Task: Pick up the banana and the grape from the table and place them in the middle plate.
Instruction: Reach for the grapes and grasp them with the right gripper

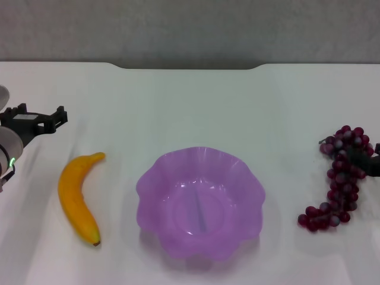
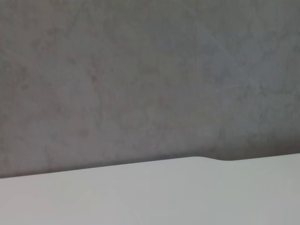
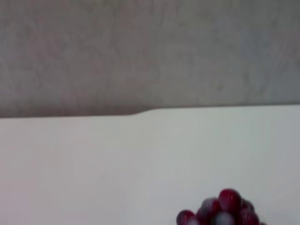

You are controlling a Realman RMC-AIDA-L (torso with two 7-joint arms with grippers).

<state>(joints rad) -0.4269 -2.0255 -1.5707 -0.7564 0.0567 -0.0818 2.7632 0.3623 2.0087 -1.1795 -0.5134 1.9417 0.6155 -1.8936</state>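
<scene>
The banana [image 1: 77, 197] lies on the white table [image 1: 190, 107] left of the middle plate [image 1: 200, 202], a purple scalloped bowl that holds nothing. The grape bunch [image 1: 339, 178] lies right of the plate; its top shows in the right wrist view [image 3: 222, 213]. My left gripper [image 1: 40, 113] is open and empty at the left edge, beyond and left of the banana's far tip. A dark part of my right gripper [image 1: 369, 163] shows at the right edge, right against the bunch. The left wrist view shows only the table [image 2: 187, 197] and the wall.
The table's far edge has a notch [image 1: 187, 66] with a grey wall behind it. White tabletop lies between the banana, the plate and the grapes.
</scene>
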